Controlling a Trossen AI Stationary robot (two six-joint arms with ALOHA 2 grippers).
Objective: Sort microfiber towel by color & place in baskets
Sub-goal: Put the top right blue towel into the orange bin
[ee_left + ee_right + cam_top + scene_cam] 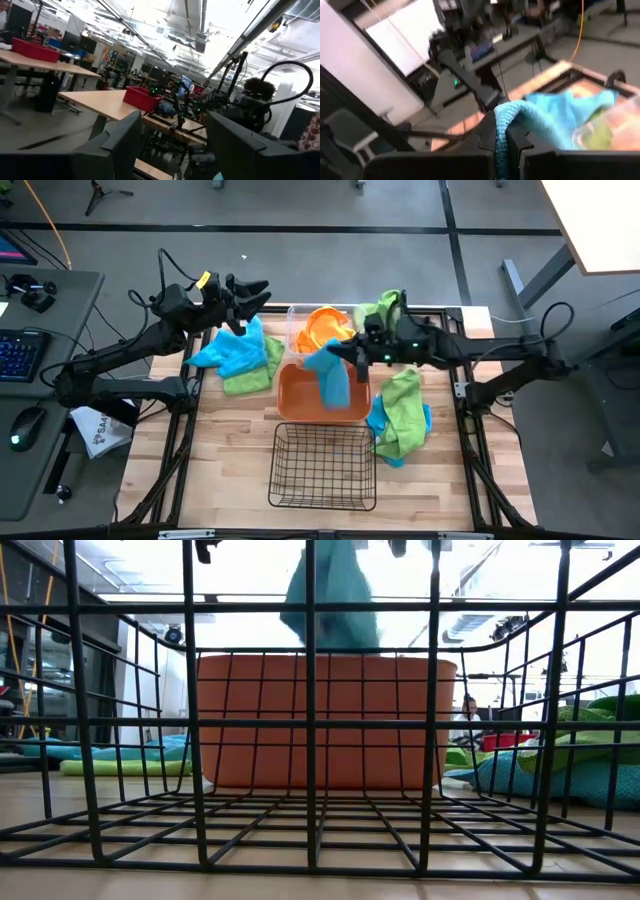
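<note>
My right gripper [345, 357] is shut on a blue towel [333, 383] over the orange bin [296, 406], which stands mid-table. In the low view the towel [330, 600] hangs above that bin [320, 720]. The clear bin [296, 316] behind it holds orange towels [325, 327]. The black wire basket [323, 468] stands at the near edge. My left gripper [250, 288] is open, raised over the table's far left above a pile of blue and green towels [240, 352]. In its wrist view the left gripper [172, 145] faces only the room. My right gripper pinches the blue towel between its two fingers at a bunched upper fold [503, 117]. The fingers come roughly level from the table's right side. The towel hangs slack below them, lifted clear of the table, with its lower end [335, 640] about at the orange bin's rim.
A second heap of green and blue towels [400, 415] lies on the table's right side, and a green towel [385, 305] sits at the far edge beside the clear bin. The low view looks through the wire basket's bars [310, 740]. Desks and a keyboard stand left of the table.
</note>
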